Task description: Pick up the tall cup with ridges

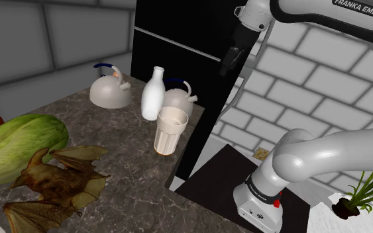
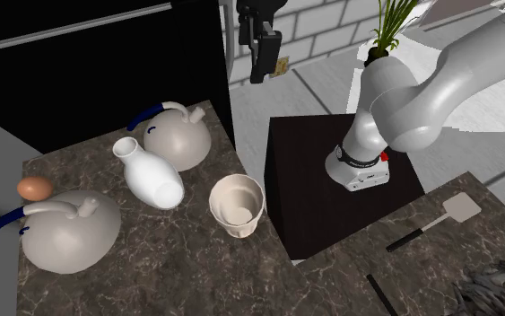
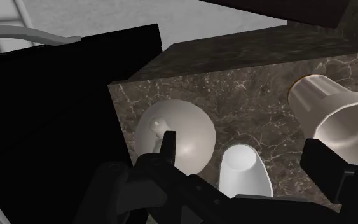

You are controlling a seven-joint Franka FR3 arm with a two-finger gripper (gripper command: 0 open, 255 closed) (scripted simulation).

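Counter (image 2: 161, 278) with one ridged cup (image 2: 237, 205), two kettles (image 2: 178, 141), one white bottle (image 2: 152, 177), one egg (image 2: 33, 188), gripper (image 3: 245, 151) spread open, empty

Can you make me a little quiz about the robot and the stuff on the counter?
1. True or false: the gripper is holding the ridged cup.
2. Which thing stands nearest the cup? A) white bottle B) spatula C) potted plant
3. How many kettles sit on the counter?
Key: 1 false, it is open and holds nothing. 2 A. 3 two.
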